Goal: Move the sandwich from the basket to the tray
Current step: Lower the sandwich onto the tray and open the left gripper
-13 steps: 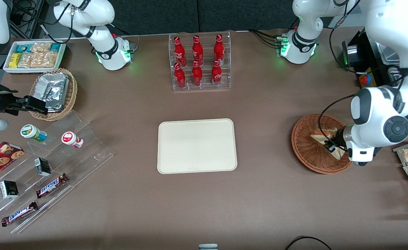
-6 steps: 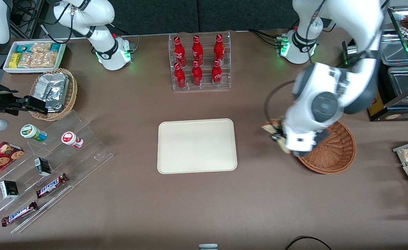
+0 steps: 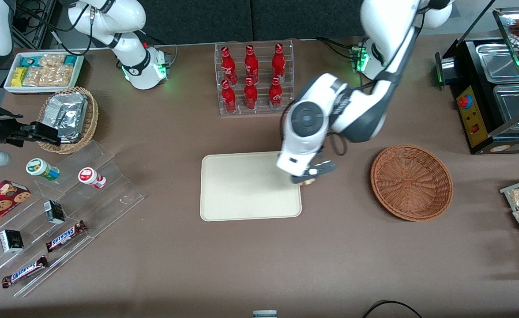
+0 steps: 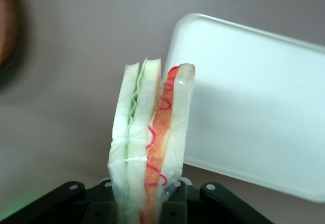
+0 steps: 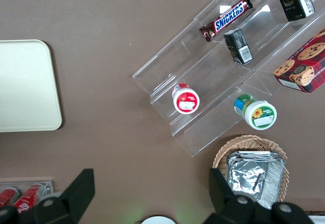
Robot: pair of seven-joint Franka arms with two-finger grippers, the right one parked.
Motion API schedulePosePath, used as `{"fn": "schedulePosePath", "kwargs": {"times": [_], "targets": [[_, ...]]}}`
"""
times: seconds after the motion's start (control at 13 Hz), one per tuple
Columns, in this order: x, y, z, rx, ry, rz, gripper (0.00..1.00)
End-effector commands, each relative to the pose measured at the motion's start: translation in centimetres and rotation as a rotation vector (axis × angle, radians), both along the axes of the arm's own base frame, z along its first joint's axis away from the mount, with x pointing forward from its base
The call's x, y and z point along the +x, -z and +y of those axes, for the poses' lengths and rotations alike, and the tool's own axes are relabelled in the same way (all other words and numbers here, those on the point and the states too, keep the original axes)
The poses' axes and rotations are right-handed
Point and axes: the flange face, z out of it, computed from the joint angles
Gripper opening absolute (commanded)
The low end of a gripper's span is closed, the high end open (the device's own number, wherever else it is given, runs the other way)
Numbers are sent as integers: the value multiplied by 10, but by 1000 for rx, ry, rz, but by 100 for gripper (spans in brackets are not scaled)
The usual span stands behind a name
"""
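The tabletop (image 3: 250, 260) carried the tray (image 3: 242, 190) at its middle and the basket (image 3: 411, 182), with nothing in it, toward the working arm's end. The gripper (image 3: 309, 175) hung above the tray's edge nearest the basket, the jaws clenched on the sandwich (image 4: 150, 142), which stood on end with its long axis running straight out from them. In the wrist view the tray (image 4: 254, 107) lay just beside the wedge, mostly off to one side. The coming move probably called for travel farther over the tray's middle before lowering.
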Motion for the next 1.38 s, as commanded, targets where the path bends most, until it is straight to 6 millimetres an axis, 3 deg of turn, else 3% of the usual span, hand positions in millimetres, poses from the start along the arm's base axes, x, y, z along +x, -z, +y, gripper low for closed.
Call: {"fn": "schedulePosePath", "kwargs": {"times": [0.0,0.08,0.23,0.46,0.69,0.85,1.08,1.15,1.23,1.31], "targets": [[12,23,-38,-50,150,-56,0],[14,29,-45,-76,156,-86,0],[-2,56,-74,-98,197,-104,0],[-9,91,-83,-92,248,-71,0],[-3,145,-87,-107,299,-79,0],[-1,162,-89,-114,241,-101,0],[-2,169,-87,-100,185,-96,0],[-3,170,-86,-96,185,-93,15],[-3,168,-86,-95,174,-97,78],[-3,161,-88,-97,166,-102,100]]}}
